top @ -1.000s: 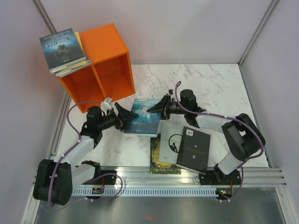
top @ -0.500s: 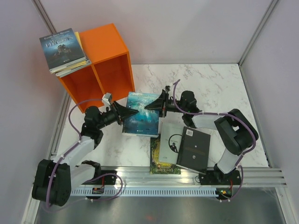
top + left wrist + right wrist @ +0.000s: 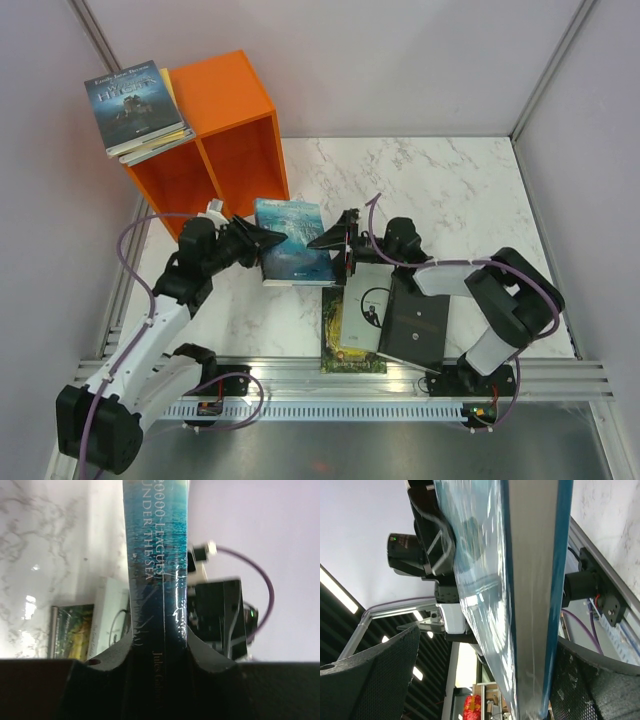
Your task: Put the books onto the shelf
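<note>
Left hand [image 3: 262, 242], nearer the bright orange boxy shelf [image 3: 235, 110], clamps the teal sea-cover paperback book [image 3: 293, 240] just before its opening, while the right hand [image 3: 325, 240] gapes wide around the book's far edge.

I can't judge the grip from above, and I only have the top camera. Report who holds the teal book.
Observer: In the left wrist view, the left gripper is shut on the book at its spine, with a finger pressed on each cover.
Operator: Now the right one.
Observer: In the right wrist view, the right gripper is open. It has a finger on each side of the book, with a clear gap at one.
Operator: Say which edge faces it.
Observer: The page edge, pale between the teal covers.
</note>
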Controlling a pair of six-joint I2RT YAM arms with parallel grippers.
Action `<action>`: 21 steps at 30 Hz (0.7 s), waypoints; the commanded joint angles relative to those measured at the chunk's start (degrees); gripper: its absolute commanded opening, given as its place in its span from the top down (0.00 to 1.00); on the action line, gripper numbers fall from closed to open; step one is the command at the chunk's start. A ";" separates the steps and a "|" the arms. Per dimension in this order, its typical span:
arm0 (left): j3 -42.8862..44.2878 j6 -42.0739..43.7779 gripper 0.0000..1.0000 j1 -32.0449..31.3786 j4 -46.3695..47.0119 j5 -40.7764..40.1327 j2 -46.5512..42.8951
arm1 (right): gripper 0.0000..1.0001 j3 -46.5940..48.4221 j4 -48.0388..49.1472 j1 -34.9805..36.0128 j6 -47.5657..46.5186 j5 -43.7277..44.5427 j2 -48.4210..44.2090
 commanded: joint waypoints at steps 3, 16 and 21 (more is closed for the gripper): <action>6.56 1.95 0.98 0.50 -7.78 -14.39 -1.18 | 0.02 -4.22 -0.17 2.42 0.69 4.07 -7.11; 4.19 -0.25 0.98 0.50 -8.84 -14.58 -3.19 | 0.23 1.65 11.15 2.34 9.74 16.03 -2.20; 1.74 -2.79 0.98 0.41 -8.67 -14.32 -4.95 | 0.35 3.77 14.84 2.34 11.94 19.99 -0.26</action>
